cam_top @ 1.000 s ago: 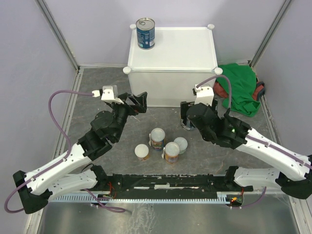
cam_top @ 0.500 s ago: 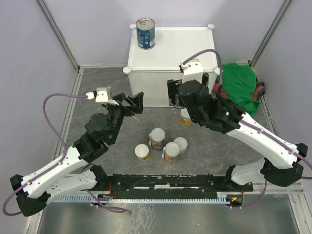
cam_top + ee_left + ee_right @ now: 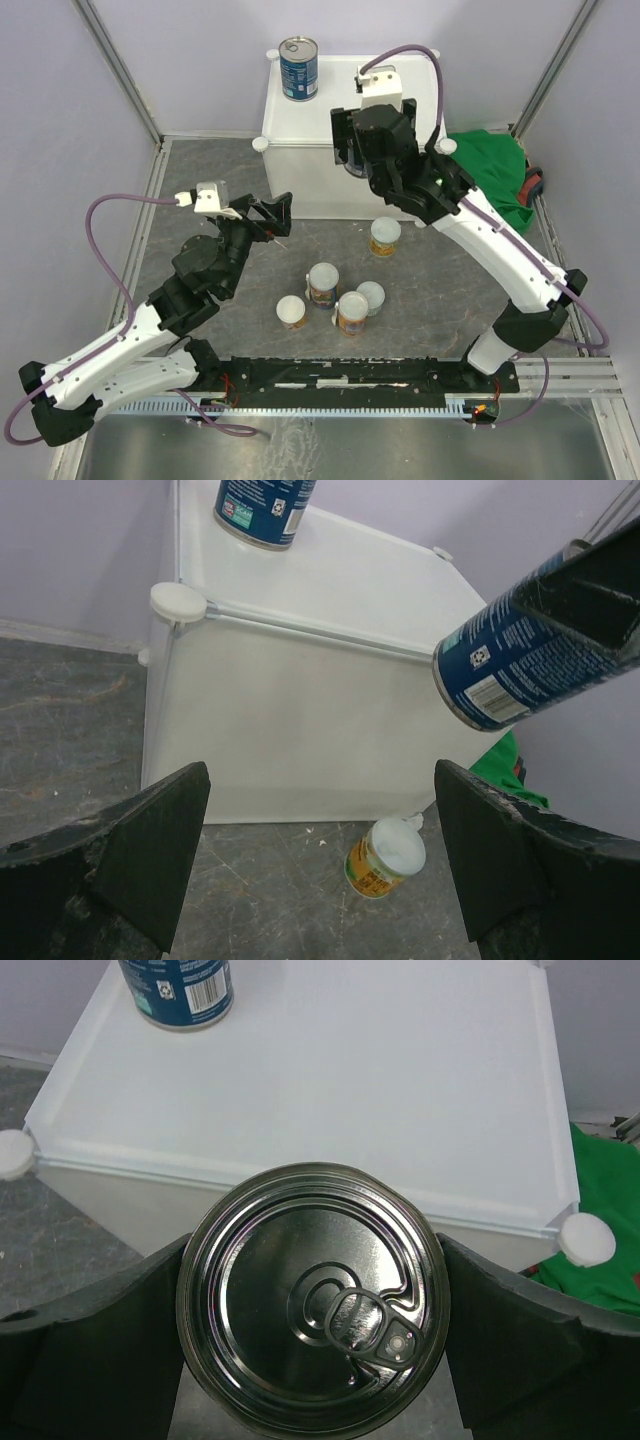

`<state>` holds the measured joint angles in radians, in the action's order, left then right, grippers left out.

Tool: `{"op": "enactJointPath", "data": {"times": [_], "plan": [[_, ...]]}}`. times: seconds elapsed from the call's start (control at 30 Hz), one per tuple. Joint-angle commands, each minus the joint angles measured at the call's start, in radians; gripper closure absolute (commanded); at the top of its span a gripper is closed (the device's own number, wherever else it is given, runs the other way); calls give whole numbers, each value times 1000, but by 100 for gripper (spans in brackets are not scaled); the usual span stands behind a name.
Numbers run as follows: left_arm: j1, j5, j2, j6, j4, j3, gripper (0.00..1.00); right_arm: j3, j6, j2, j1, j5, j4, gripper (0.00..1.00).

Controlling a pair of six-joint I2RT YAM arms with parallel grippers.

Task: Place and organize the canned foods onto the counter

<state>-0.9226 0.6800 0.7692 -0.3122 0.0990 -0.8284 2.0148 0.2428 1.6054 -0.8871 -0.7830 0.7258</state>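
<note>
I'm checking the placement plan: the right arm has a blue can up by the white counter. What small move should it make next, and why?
Likely carry it forward over the counter and lower it beside the other blue can. The right gripper holds the lifted blue can only about at the front edge, with bare top beyond.
</note>
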Motion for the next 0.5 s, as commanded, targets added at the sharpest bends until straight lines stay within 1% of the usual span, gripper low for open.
{"op": "enactJointPath", "data": {"times": [0.0, 0.47], "plan": [[-3, 22, -11, 20, 21, 1, 1, 133, -28, -1, 43, 18, -178, 99], [-3, -9, 33, 25, 36, -9, 1, 456, 11, 250, 209, 151, -90, 99]]}}
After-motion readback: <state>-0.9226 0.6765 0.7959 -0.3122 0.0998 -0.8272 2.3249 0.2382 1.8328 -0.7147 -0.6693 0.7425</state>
